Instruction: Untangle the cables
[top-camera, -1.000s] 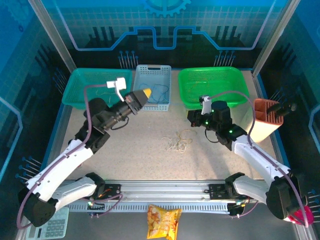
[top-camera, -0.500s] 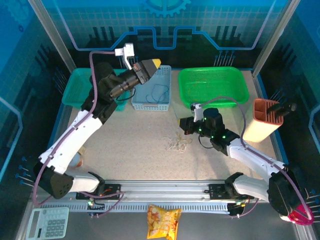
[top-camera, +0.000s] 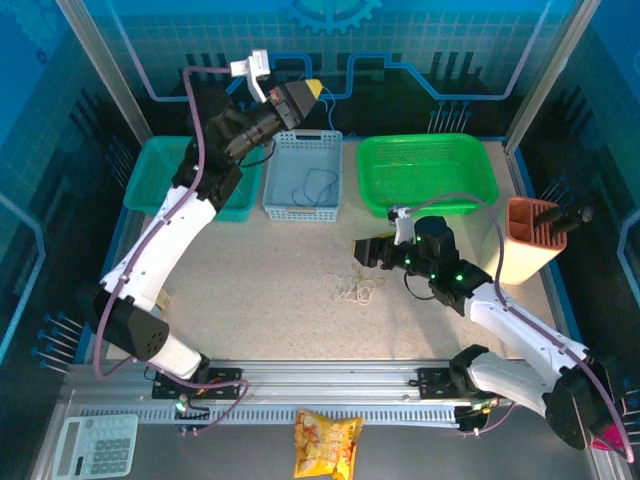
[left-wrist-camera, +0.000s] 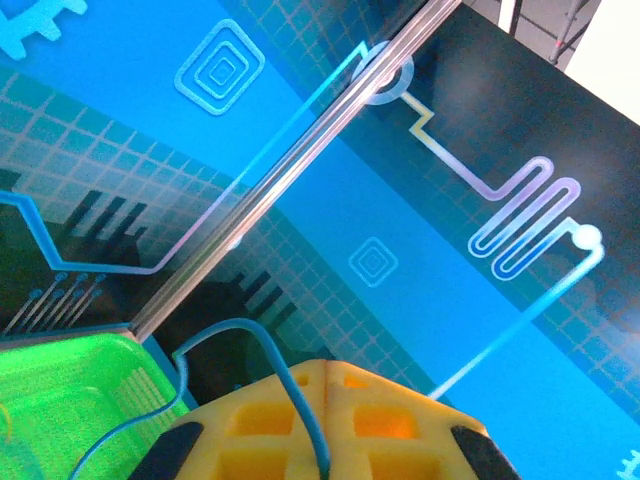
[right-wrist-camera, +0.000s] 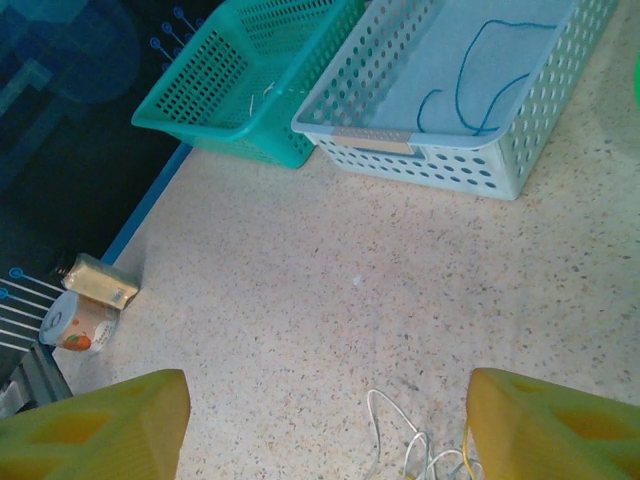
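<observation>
The cables (top-camera: 352, 285) lie as a small clump of cream-white and tan-yellow wires on the speckled table; in the right wrist view the clump (right-wrist-camera: 425, 452) sits low between the fingers, nearer the right one. My right gripper (top-camera: 362, 250) (right-wrist-camera: 325, 430) hovers open just behind the clump with nothing in it. My left gripper (top-camera: 305, 92) (left-wrist-camera: 325, 372) is raised high over the light-blue basket (top-camera: 302, 140), shut on a dark blue cable (left-wrist-camera: 290, 385). That blue cable (top-camera: 318, 185) (right-wrist-camera: 480, 80) trails down into the basket.
A teal basket (top-camera: 170, 175) (right-wrist-camera: 250, 70) stands left of the blue one and a green basket (top-camera: 425, 170) right of it. An orange holder (top-camera: 525, 240) is at the right edge. A can (right-wrist-camera: 75, 320) sits just inside the table's left edge. A snack bag (top-camera: 327, 445) and a calculator (top-camera: 95, 445) lie in front of the rail.
My left arm has lifted up and back with the blue cable, from beside the blue basket to high above it. My right gripper has opened and moved left toward the clump.
</observation>
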